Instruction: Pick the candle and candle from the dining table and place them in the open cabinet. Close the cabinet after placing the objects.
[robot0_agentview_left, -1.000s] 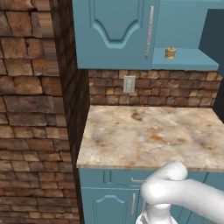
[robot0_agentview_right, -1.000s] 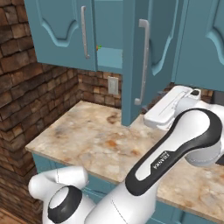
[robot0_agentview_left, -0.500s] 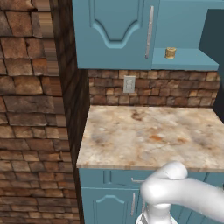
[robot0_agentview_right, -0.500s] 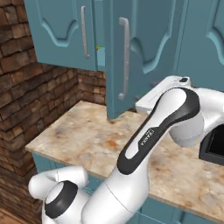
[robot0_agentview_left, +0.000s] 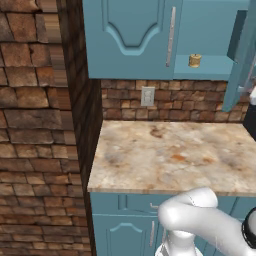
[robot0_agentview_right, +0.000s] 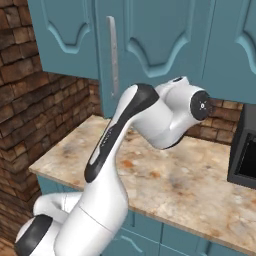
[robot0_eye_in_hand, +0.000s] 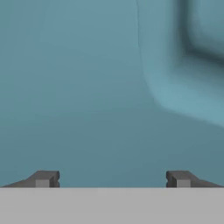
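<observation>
Left base view first: the left cabinet door (robot0_agentview_left: 132, 37) is shut, and just to its right the squat gold candle (robot0_agentview_left: 195, 60) stands on the teal shelf (robot0_agentview_left: 202, 72) inside the open half. Further right, the other door (robot0_agentview_left: 245, 55) hangs partly swung in over the bench (robot0_agentview_left: 165, 155), which carries no candle that I can see. I cannot find the tall orange taper; it may be hidden behind that door.

In the right base view my arm reaches up against the door panel (robot0_agentview_right: 160, 45), beside the silver bar handle (robot0_agentview_right: 112, 55). The hand view shows the hand (robot0_eye_in_hand: 112, 179) spread wide, pinching nothing, its dark fingertips (robot0_eye_in_hand: 43, 178) right up against a blurred teal panel.

My worry is the push. With the hand pressed flat on a smooth panel, it could slide off along the face and leave the door ajar. A hard shove could also jolt the shelf and topple the candle near its front edge, but I judge the elbow sits high enough above the bench not to scrape it.

Compared with a second ago, the door has swung well round towards closing, my arm has followed it leftwards, and the hand has narrowed only a touch.
</observation>
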